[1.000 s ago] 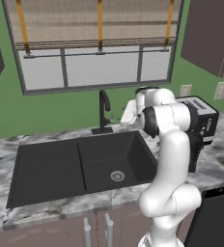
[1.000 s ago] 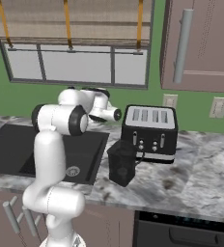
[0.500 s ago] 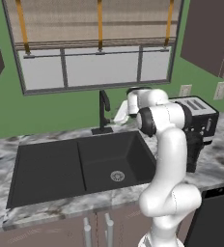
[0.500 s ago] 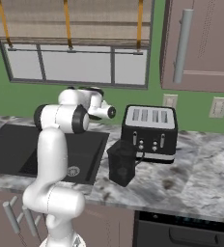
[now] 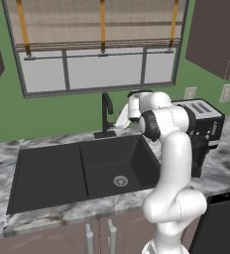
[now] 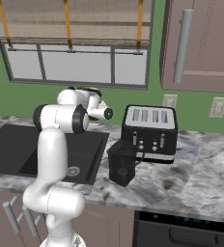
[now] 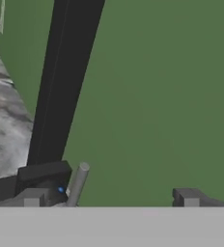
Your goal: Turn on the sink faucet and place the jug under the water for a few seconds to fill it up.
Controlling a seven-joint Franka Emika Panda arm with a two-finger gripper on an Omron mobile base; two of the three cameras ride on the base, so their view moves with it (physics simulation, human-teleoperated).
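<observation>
The thin black sink faucet (image 5: 106, 113) stands behind the black sink (image 5: 47, 173). My gripper (image 5: 120, 120) is just to the right of its post, close to it. In the hand view the post (image 7: 65, 82) rises at the left over its square base (image 7: 40, 174). The small grey lever (image 7: 78, 183) sticks out beside the left fingertip (image 7: 32, 198). The gripper (image 7: 109, 198) is open, with the lever inside the gap and nothing gripped. The dark jug (image 6: 122, 162) stands on the counter in front of the toaster (image 6: 150, 132). No water stream shows.
The silver drain (image 5: 119, 181) lies in the right basin. A green wall and a window with blinds (image 5: 102, 59) rise behind the faucet. The grey marble counter (image 6: 191, 178) runs on to the right, above a dark oven front (image 6: 186, 231).
The hand has edged a little further left toward the faucet post. The jug, the toaster and the base have stayed put.
</observation>
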